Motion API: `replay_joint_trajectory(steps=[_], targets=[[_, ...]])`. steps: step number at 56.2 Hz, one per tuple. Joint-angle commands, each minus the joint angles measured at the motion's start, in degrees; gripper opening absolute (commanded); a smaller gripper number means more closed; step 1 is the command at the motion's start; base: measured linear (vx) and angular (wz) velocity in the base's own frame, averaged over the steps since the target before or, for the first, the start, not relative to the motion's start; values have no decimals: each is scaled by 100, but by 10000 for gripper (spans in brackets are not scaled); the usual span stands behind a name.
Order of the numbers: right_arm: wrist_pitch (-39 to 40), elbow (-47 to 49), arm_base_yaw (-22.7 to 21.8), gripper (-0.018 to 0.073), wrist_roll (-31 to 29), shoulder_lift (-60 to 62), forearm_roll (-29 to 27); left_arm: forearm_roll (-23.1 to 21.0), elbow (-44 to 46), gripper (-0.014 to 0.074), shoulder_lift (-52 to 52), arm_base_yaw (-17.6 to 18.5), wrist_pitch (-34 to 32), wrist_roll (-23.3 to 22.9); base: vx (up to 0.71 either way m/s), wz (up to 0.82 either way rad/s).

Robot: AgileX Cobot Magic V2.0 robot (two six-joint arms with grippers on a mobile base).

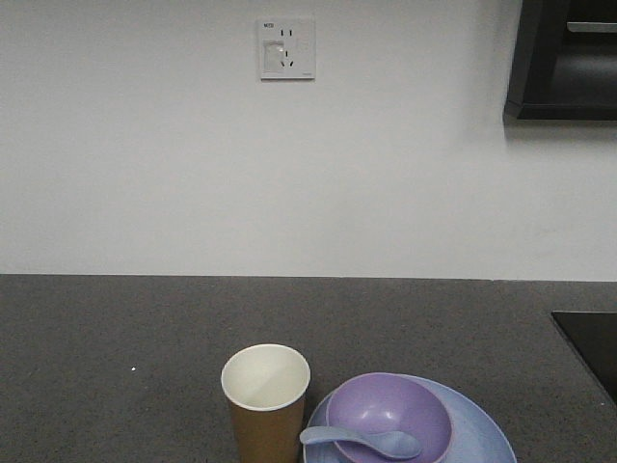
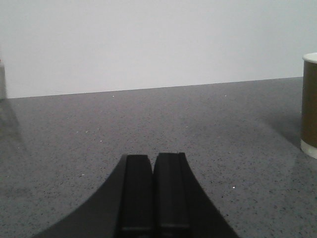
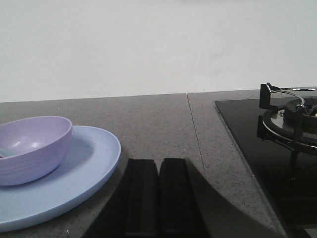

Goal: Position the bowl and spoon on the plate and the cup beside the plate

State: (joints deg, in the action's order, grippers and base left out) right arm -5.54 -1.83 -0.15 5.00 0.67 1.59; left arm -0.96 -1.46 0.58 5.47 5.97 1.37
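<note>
Soft even light, mild grain

A brown paper cup (image 1: 266, 403) is standing upright on the dark speckled countertop (image 1: 116, 357), just left of a pale blue plate (image 1: 482, 429). A lavender bowl (image 1: 390, 415) is sitting on the plate, and a pale blue spoon (image 1: 362, 441) is lying across its near rim. A white wall socket (image 1: 286, 48) is showing on the far wall, and a black hob (image 1: 593, 347) is edging in at the right.
</note>
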Motion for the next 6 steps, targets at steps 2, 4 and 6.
replay_joint_trajectory(steps=[2, 4, 6], targets=[[455, -16, -30, -8, -25, 26, 24, -10, 143, -3, 94, 4, -470, -38, 0, 0], [455, -16, -30, -8, -25, 26, 24, -10, 143, -3, 94, 4, -470, -38, 0, 0], [455, -16, -30, -8, -25, 26, 24, -10, 143, -3, 94, 4, -470, -38, 0, 0]])
